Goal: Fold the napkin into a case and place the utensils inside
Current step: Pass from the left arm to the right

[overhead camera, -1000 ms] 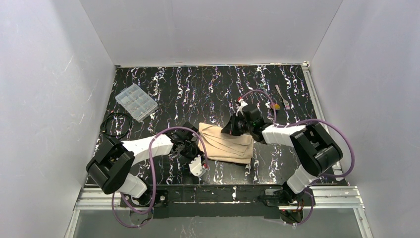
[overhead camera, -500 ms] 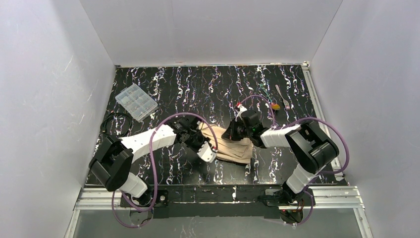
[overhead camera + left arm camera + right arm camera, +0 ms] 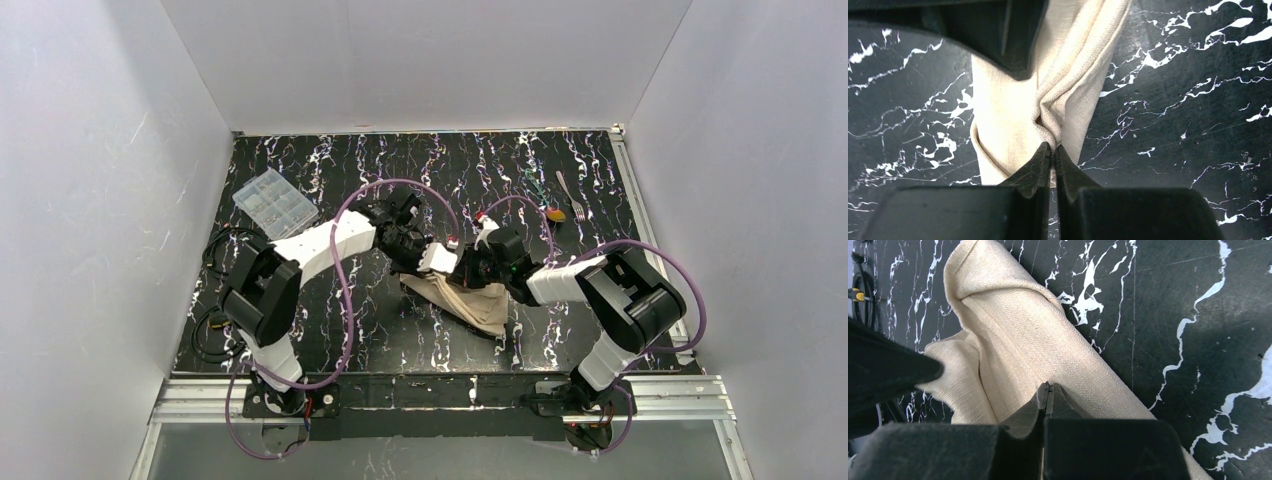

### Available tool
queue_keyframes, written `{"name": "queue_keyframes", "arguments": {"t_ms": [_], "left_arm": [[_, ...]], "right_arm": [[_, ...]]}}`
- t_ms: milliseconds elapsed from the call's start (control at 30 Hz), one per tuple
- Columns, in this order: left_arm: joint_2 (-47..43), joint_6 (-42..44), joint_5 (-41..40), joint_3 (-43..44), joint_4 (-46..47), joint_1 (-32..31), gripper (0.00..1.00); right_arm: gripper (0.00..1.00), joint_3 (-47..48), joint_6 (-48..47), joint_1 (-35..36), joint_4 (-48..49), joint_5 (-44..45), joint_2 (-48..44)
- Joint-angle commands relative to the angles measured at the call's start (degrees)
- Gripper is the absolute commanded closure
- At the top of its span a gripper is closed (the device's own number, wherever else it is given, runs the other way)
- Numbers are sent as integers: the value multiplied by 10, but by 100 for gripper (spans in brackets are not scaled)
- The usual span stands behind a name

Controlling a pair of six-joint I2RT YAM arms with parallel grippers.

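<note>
The tan-beige napkin (image 3: 470, 300) lies folded and bunched at the table's middle front, lifted at its far edge. My left gripper (image 3: 445, 262) is shut on a pinched fold of the napkin (image 3: 1048, 100). My right gripper (image 3: 470, 268) sits right beside it, shut on the napkin (image 3: 1058, 345) too. The two grippers almost touch. The silver fork (image 3: 570, 193) and the orange-yellow spoon (image 3: 556, 213) lie on the table at the back right, apart from the cloth.
A clear plastic compartment box (image 3: 274, 204) stands at the back left. A black cable loop (image 3: 225, 255) lies at the left edge. White walls close in three sides of the black marbled table (image 3: 420, 170).
My left gripper swung from the napkin's near left side up and right to meet the right gripper, carrying a fold with it. The napkin went from a flat rectangle to a narrower, bunched shape.
</note>
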Motion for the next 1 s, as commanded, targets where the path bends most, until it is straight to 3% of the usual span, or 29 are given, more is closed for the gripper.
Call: {"name": "queue_keyframes", "arguments": {"t_ms": [0,100,233,433,667,967], "left_arm": [[34,-41,38,52,-78,24,100],[49,-42,52,68,-95,32,100],[47,-32,63,59,-99,33,100],[43,-36,74,54,-96,33,100],[43,-45,80,56,-92,36,100],[48,-44,82,60,-99,45,100]], "right_arm": [[97,-17,-10,6,19,-27,-17],[76,-17,-9,5,27,-29,-37],[63,-14,-31,4,38,-35,-82],[54,-45,-68,0,106,-87,-139],[42,-101,-108,0,259,-210,-109],[25,-70,-205,10,242,-216,-50]]}}
